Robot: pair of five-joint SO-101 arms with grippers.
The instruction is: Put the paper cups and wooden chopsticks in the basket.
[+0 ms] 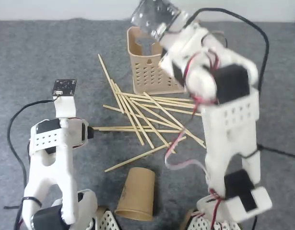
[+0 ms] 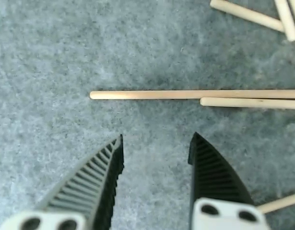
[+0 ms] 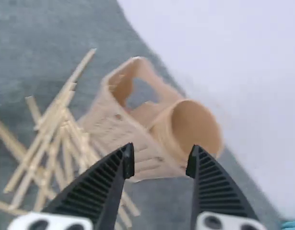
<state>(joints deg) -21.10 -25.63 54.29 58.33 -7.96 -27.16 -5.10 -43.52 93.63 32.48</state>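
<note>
Several wooden chopsticks lie scattered on the grey carpet in front of the tan perforated basket. One paper cup lies on its side near the front, between the two arm bases. Another paper cup sits tilted inside the basket. My left gripper is open and low over the carpet, just short of the ends of two chopsticks. My right gripper hangs open and empty above the basket, and the right arm is raised over it.
The left arm stands at the front left, with a black cable looping beside it. A pale wall runs behind the carpet. Bare carpet lies at the far left.
</note>
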